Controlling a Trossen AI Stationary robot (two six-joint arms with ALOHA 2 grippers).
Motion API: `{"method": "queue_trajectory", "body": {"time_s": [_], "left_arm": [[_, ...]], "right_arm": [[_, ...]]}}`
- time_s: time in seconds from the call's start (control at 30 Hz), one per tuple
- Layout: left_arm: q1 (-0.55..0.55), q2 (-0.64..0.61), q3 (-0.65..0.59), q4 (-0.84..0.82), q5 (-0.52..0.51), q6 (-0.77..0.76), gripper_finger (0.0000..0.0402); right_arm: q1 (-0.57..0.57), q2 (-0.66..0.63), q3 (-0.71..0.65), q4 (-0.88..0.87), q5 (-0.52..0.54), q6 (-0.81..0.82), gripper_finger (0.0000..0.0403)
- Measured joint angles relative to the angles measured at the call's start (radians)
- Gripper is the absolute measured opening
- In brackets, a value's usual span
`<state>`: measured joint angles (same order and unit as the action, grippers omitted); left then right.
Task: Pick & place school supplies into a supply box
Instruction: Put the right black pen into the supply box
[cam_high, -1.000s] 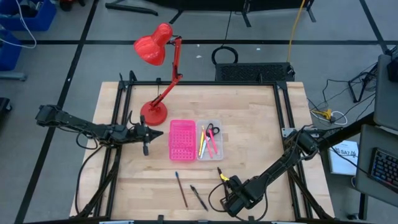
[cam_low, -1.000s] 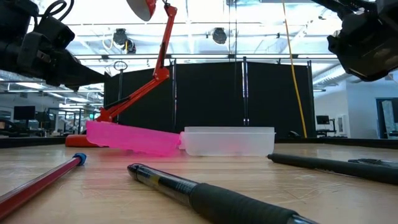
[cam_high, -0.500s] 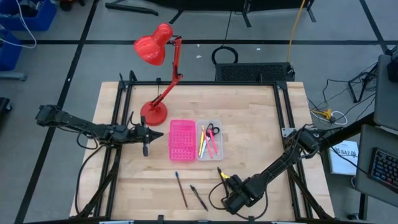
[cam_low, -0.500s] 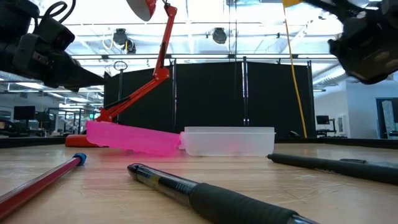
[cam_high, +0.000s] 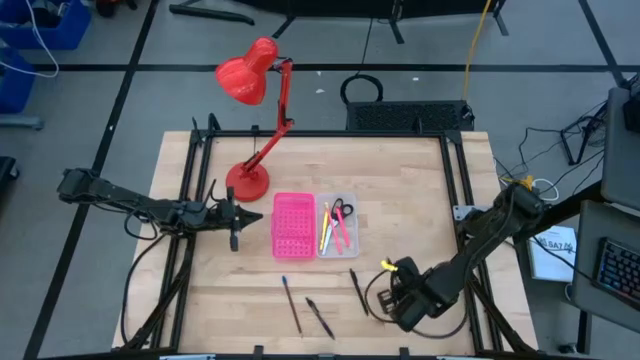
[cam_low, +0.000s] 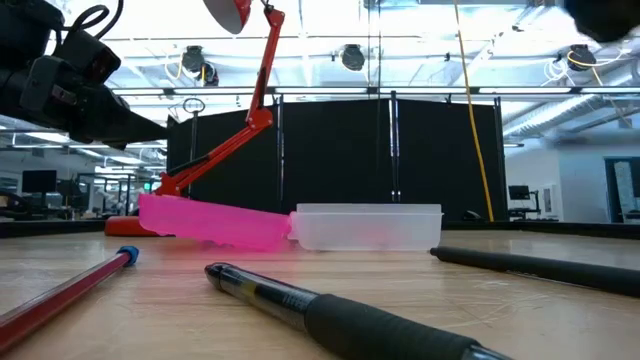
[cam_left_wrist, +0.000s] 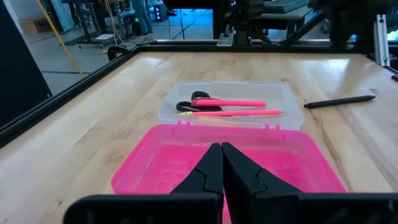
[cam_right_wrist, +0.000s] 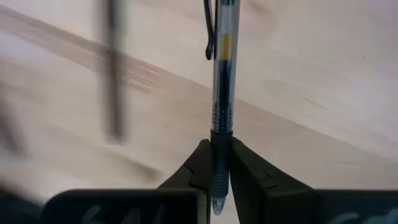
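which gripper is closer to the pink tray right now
Left. The left gripper hovers just beside the pink tray, fingers shut, on the side away from the clear box. The right gripper is farther off toward the table's front, clamped on a pen.

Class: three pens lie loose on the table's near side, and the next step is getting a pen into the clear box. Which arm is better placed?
The right. Its gripper already holds a clear pen. The left gripper waits shut, empty, beyond the pink tray from the clear box.
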<state>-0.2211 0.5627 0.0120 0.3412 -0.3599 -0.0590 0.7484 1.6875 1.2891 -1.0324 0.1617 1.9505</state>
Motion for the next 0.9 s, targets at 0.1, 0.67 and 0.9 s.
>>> {"method": "queue_trajectory", "body": {"time_s": [0.1,0.67,0.9], "left_arm": [[0.000,0.000,0.000,-0.002,0.000,-0.003,0.0006],[0.000,0.000,0.000,-0.026,0.000,-0.004,0.0006],[0.000,0.000,0.000,-0.026,0.000,0.001,0.0006]], "right_arm": [[-0.014,-0.049,-0.001,0.014,0.104,-0.011,0.0026],[-0.383,-0.058,0.092,0.281,0.177,-0.463,0.0025],[-0.543,0.033,0.093,0.360,0.040,-0.604,0.0025]]}}
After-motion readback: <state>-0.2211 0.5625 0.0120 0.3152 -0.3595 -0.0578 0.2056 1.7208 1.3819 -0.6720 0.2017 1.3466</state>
